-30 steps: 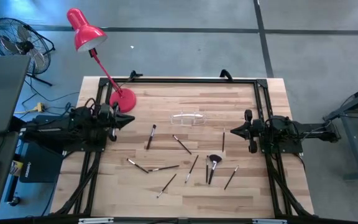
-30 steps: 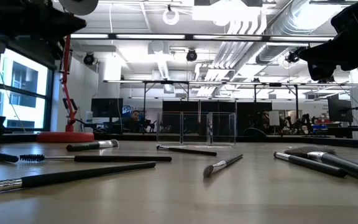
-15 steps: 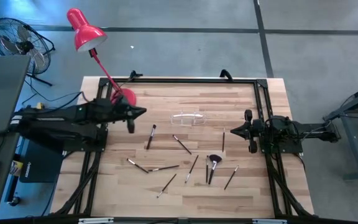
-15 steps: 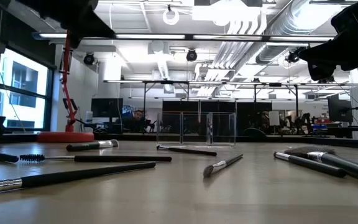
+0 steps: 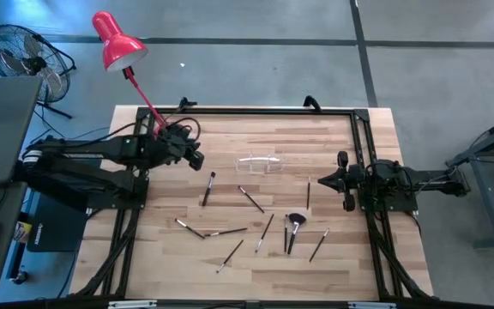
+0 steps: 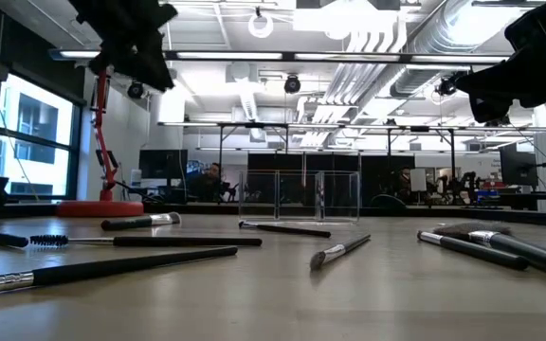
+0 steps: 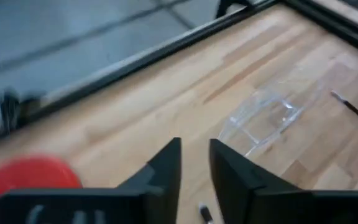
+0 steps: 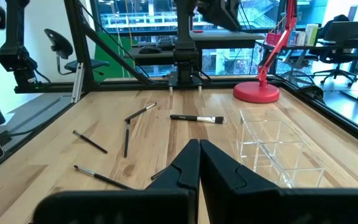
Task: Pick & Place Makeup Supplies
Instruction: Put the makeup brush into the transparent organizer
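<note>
The makeup supplies, several thin brushes and liners, lie flat and scattered on the wooden table (image 5: 350, 137), from one brush (image 5: 207, 189) at the left to a liner (image 5: 318, 245) at the right. One has a fluffy black head (image 5: 296, 221). A clear plastic holder (image 5: 260, 163) stands behind them and also shows in the left wrist view (image 7: 263, 118). My left gripper (image 5: 199, 158) hangs above the table to the left of the holder, slightly open (image 7: 195, 146) and empty. My right gripper (image 5: 322, 181) waits at the right side, shut (image 8: 199, 144) and empty.
A red desk lamp stands with its base (image 5: 170, 135) at the far left of the table, close behind my left gripper. A black frame (image 5: 247, 109) runs round the table's edges. In the low view the brushes (image 6: 112, 268) lie in front of the holder (image 6: 301, 194).
My left gripper has gone from the table's left edge toward the right and far side, out over the table toward the clear holder, and has turned about its wrist. The brushes and the holder have stayed in place.
</note>
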